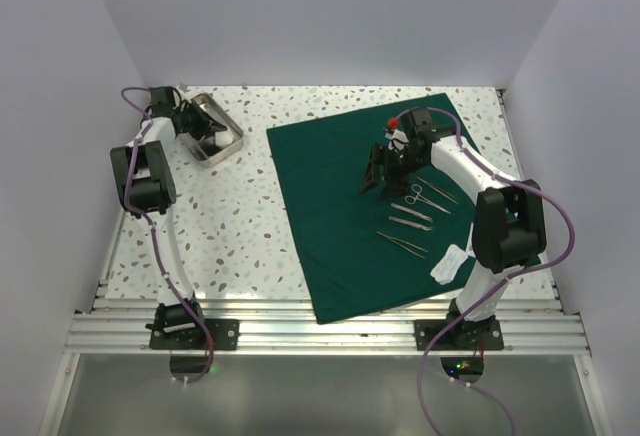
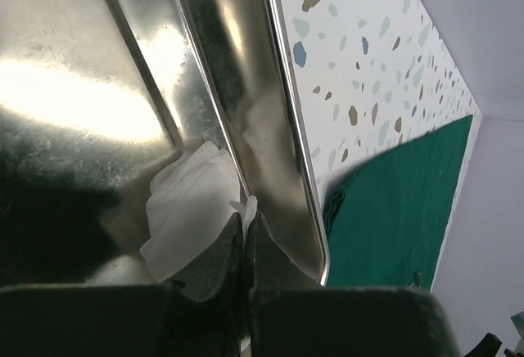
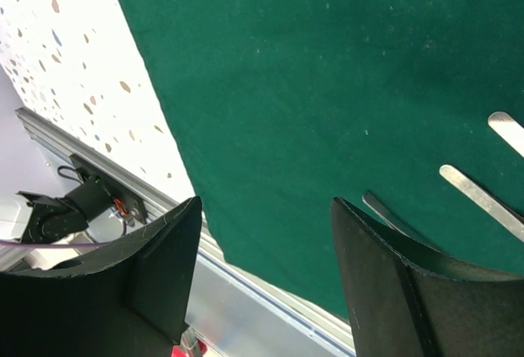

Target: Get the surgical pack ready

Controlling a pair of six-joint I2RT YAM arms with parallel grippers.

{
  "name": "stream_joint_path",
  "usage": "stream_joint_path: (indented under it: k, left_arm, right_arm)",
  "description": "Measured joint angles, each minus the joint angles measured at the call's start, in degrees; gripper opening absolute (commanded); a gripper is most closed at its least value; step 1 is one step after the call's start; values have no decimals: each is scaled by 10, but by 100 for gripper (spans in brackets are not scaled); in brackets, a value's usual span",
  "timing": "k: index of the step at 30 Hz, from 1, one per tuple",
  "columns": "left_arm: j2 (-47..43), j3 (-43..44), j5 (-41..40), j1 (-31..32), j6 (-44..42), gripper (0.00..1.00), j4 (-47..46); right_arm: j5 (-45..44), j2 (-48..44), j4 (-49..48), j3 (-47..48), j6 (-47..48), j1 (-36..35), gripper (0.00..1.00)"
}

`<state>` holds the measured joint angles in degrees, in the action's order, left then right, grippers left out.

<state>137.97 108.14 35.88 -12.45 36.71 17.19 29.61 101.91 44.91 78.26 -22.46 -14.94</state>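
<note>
Green drape (image 1: pixel 330 206) spread, steel instruments (image 1: pixel 411 216) atop

Under my left jaws, the tray (image 2: pixel 286 128) is bare metal polished to a mirror gloss, with hard glare and faint scuffing on its floor. At the tips of those jaws, the gauze (image 2: pixel 184 210) is white, soft, loosely woven and matt. Beyond the tray rim, the tabletop (image 2: pixel 368 54) is smooth and white with stone-like flecks. Below my right jaws, the surgical pack (image 3: pixel 327 87) is dark green cloth, matt and lint-specked. Right of them, the instruments (image 3: pixel 479 197) are slim bright metal. Behind them, the rail (image 3: pixel 254 300) looks like brushed metal. Both jaws are black and matt.
</note>
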Motion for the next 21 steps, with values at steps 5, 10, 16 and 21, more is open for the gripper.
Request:
stream_joint_path:
  k: [5,10,16,21]
  left_arm:
    - [10,4,6,0,19,0,-18]
    - [13,11,5,0,27,5,-21]
    - [15,12,-1,0,28,35,-17]
    - [15,14,-16,0,25,48,-6]
  right_arm:
    - [1,1,-3,0,0,2,68]
    - [1,2,-3,0,0,5,68]
    - [2,11,-5,0,0,9,68]
    - [8,12,-8,-1,0,10,68]
